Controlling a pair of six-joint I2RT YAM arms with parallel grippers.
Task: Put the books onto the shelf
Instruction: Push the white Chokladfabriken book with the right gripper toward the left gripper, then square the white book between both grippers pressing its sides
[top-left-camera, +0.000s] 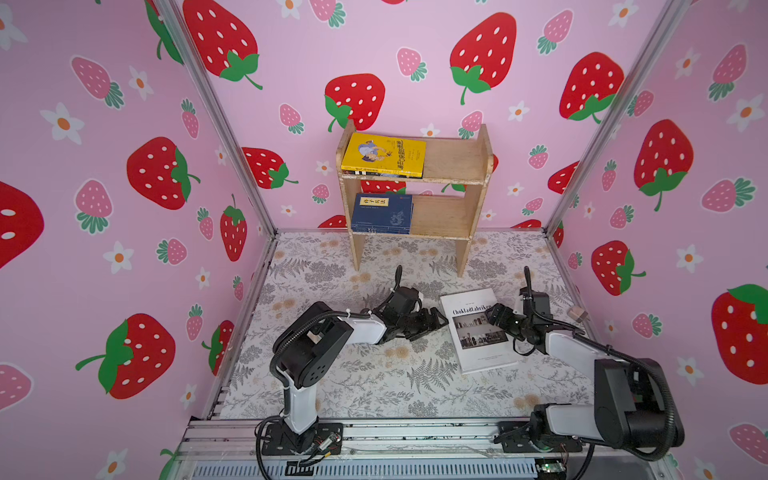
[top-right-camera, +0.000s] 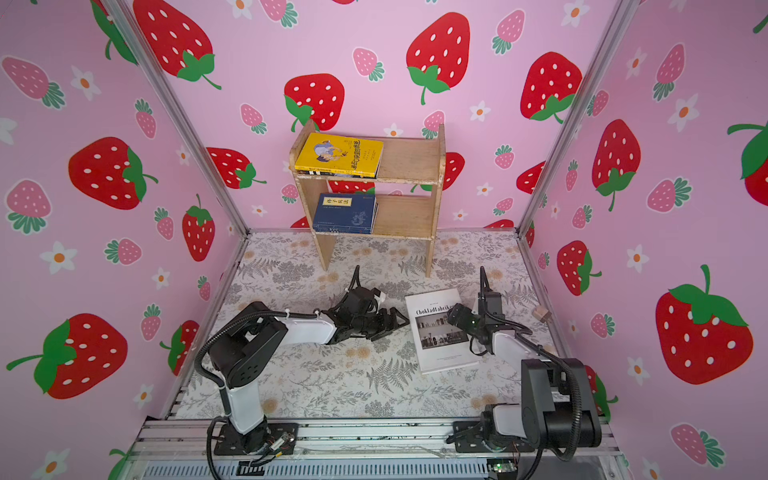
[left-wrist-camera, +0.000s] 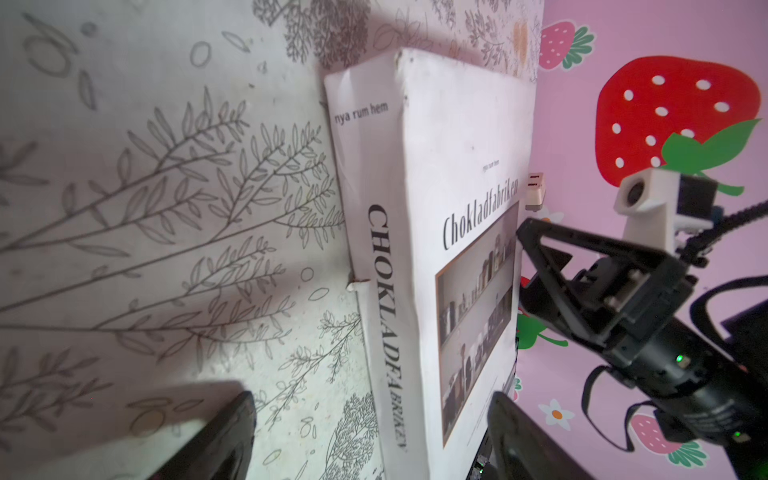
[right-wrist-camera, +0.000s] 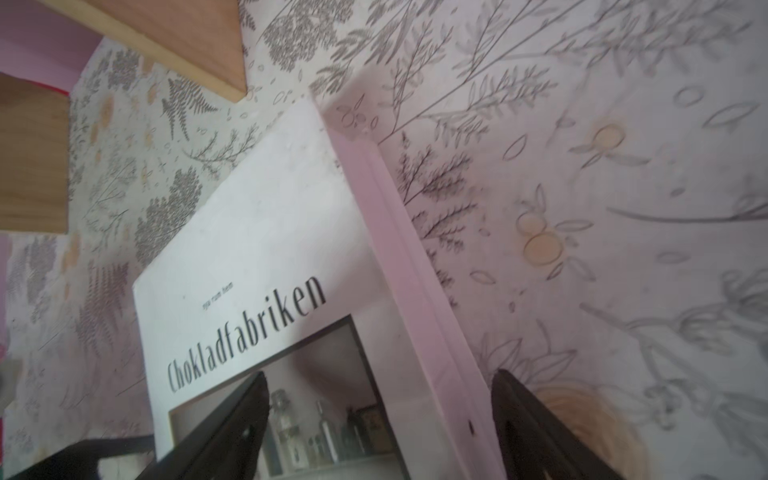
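The Chokladfabriken book (top-left-camera: 478, 328) looks heavy, stiff and smooth-covered, so a pinch across its thickness at a long edge seems safest. It is thick and white with a photograph on the cover, lying flat on the floral table (top-left-camera: 365, 382) before the shelf (top-left-camera: 453, 160). The left gripper (top-left-camera: 437, 321) sits by its spine, the right gripper (top-left-camera: 494, 318) over the opposite edge, both spread wide, holding nothing

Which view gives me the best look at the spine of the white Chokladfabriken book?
The left wrist view: the white book is close up, its spine lettering readable. Both top views show only its cover, flat on the table. The right wrist view shows the cover and the edge opposite the spine.
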